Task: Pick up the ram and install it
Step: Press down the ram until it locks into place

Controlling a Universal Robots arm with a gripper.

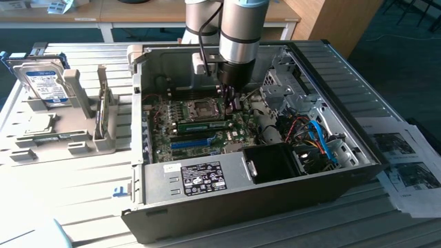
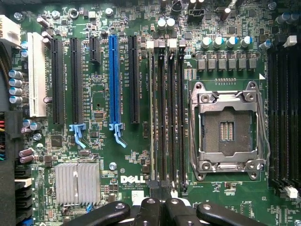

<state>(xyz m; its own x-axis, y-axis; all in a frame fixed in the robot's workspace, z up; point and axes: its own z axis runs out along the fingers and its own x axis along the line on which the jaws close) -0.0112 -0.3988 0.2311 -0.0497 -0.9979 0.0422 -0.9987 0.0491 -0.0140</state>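
Tool (image 1: 230, 105) fingers are pressed together and hang low inside the open computer case (image 1: 227, 199), just above the motherboard (image 1: 162, 121), in the middle of the exterior view. The ram (image 1: 203, 125) stands on edge in a slot on the board, a green strip running across the frame just below and left of the tool's tips. Whether the tips touch its near end cannot be told. The empty processor socket (image 1: 204, 107) sits just above the ram, and the bright-blue slot (image 1: 191, 143) lies just below it.

From the wrist, the ram (image 2: 151, 117) shows edge-on as a thin pale line in the memory slot nearest the blue slot (image 2: 113, 80), with the closed tool (image 2: 158, 201) at one end of it. The socket (image 2: 228, 127) lies on the far side of the memory slots, and a finned heatsink (image 2: 77, 183) is near the DELL lettering.

At the exterior view's left, a hard drive (image 1: 45, 82) stands in a grey tray (image 1: 41, 139) on the bench (image 1: 69, 196); printed sheets (image 1: 406, 170) lie at lower right.
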